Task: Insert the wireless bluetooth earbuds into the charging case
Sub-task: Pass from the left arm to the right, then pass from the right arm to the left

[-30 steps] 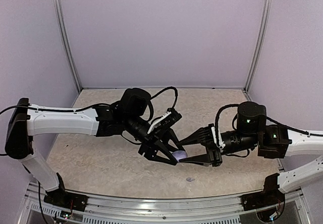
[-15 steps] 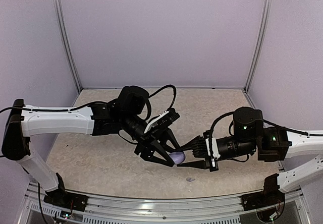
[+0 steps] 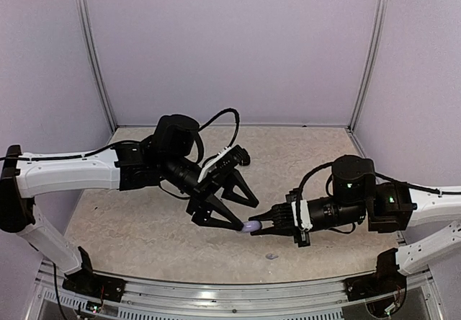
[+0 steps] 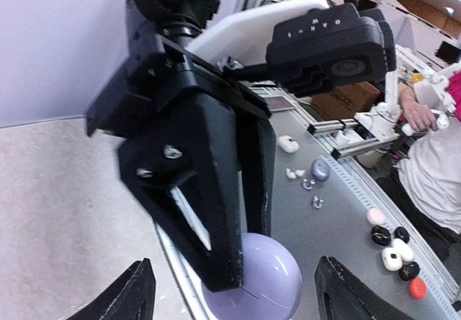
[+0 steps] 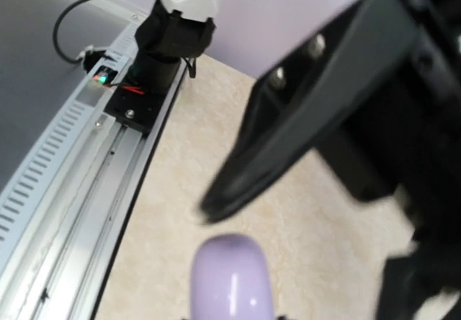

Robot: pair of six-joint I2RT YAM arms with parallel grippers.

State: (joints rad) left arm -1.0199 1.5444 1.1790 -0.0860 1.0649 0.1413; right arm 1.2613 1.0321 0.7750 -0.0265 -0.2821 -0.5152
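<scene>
A: Where is the case?

B: The lavender case hangs over the surface's front part, clamped in the right gripper. The left gripper is spread wide around it, likely a handover. What may be an earbud lies below.

- We note pale lavender walls closing the cell on three sides, joined by two aluminium corner posts.
- We find the table surfaced in beige speckled material, with a slotted metal rail along its near edge.
- Beyond it, we see a grey bench and a white-shirted person.
</scene>
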